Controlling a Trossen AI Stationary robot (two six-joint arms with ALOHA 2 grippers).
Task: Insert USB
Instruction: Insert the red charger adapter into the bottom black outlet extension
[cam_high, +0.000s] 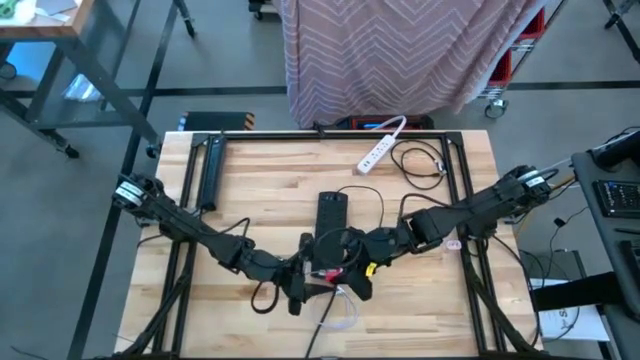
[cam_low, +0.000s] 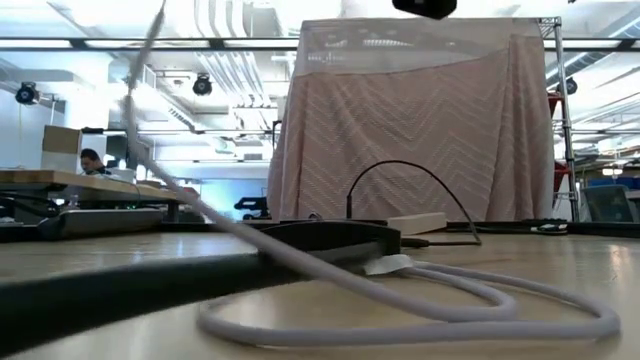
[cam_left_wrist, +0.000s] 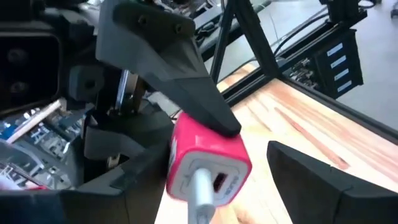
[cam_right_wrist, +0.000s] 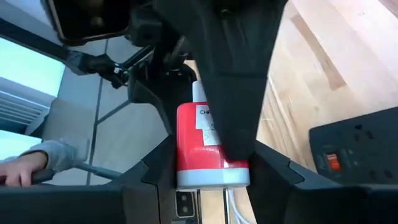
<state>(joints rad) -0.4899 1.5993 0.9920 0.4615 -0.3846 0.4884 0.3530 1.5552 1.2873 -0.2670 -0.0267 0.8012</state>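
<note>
Here the red-and-white charger (cam_right_wrist: 208, 149), white cable (cam_left_wrist: 200, 196) plugged in, sits clamped in the right gripper (cam_right_wrist: 211, 155); left gripper (cam_left_wrist: 249, 168) spread apart.

Two dark, near-black jointed arms, the left arm (cam_high: 190, 225) and the right arm (cam_high: 470, 205), each carry a pale silver collar near the shoulder end. Thin black cables loop along their segments. The left hand (cam_left_wrist: 249, 155) has matte black, wedge-shaped fingers (cam_left_wrist: 168, 50) with smooth angular faces. The right hand (cam_right_wrist: 214, 171) shows the same broad black fingers (cam_right_wrist: 236, 74), tapering from a bulky housing to blunt tips.
</note>
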